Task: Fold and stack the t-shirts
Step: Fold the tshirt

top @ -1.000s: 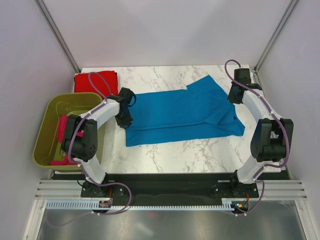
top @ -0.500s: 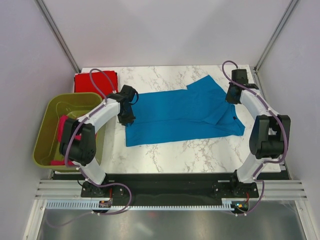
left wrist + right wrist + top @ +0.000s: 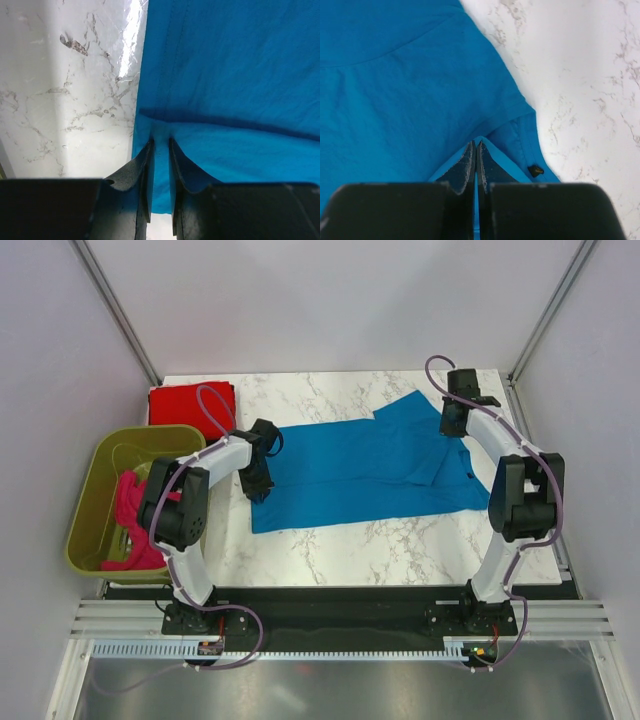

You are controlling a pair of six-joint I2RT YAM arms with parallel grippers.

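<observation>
shirt: bright blue soft cloth t-shirt (image 3: pixel 360 468) lay flat on white marble bench (image 3: pixel 330 540), long axis 9 to 3 o'clock.
left claw (image 3: pixel 161 142): nipped narrowly on its 9 o'clock edge.
right claw (image 3: pixel 476 145): pinched tight on its 2 o'clock corner.

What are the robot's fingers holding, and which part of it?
Both hold the blue t-shirt: the left fingers pinch its left edge, the right fingers its far right edge.

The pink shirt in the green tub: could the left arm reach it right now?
Probably, but not at once. The tub is open-topped beside that arm and nothing covers the pink shirt, yet its fingers are pinched on the blue shirt's edge.
</observation>
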